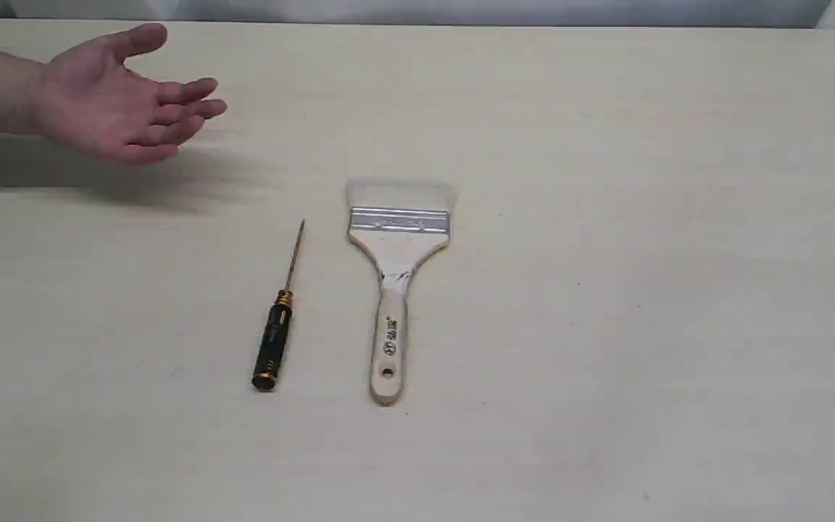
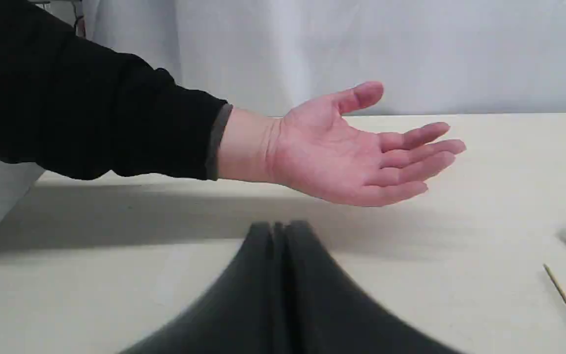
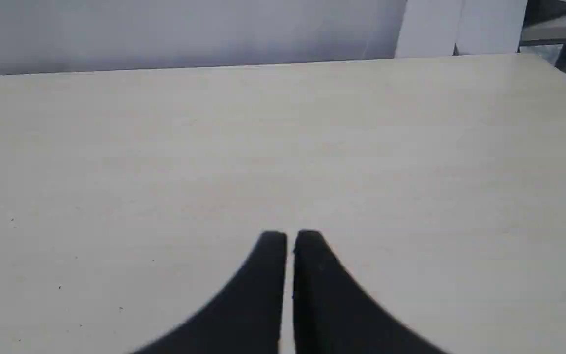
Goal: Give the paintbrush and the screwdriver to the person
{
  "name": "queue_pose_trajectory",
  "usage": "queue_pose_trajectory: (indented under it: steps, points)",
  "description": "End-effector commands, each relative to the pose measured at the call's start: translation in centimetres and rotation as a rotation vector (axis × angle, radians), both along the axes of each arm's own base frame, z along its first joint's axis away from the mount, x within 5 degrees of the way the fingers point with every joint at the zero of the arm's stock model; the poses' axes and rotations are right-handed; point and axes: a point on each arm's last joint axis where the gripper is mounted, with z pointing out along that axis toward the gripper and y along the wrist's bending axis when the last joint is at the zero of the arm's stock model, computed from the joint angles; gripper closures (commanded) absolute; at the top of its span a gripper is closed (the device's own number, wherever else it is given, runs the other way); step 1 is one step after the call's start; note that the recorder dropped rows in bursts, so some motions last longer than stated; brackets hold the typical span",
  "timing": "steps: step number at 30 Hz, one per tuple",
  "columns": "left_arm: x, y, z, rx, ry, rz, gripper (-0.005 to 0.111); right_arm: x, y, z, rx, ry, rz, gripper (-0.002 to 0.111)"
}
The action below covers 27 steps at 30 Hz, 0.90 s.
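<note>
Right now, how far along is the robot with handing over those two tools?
Done: nothing yet. The paintbrush and the screwdriver both lie flat on the table, side by side, with nothing gripping them. In hand: the person's hand is held open, palm up, above the table. The left jaws and the right jaws are closed and empty, away from both tools. Left: picking up and passing over each tool.

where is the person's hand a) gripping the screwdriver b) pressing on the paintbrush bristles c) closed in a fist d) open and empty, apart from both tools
d: the hand is open with nothing in it, well clear of the screwdriver and the paintbrush.
</note>
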Motion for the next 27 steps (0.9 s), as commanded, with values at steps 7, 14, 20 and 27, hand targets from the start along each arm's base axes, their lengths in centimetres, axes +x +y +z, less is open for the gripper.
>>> queue_pose_trajectory:
  steps: [7, 14, 20, 27]
  points:
    - [0.0, -0.1, 0.0, -0.004, -0.007, -0.009, 0.107, 0.0, 0.0, -0.1, 0.004, -0.002, -0.002, 0.104]
    - [0.0, -0.1, 0.0, -0.004, -0.007, -0.009, 0.107, 0.0, 0.0, -0.1, 0.004, -0.002, -0.002, 0.104]
    - [0.0, -0.1, 0.0, -0.004, -0.007, -0.009, 0.107, 0.0, 0.0, -0.1, 0.004, -0.002, -0.002, 0.104]
    - [0.0, -0.1, 0.0, -0.004, -0.007, -0.009, 0.107, 0.2, -0.1, 1.2, -0.039, -0.139, -0.007, 0.104]
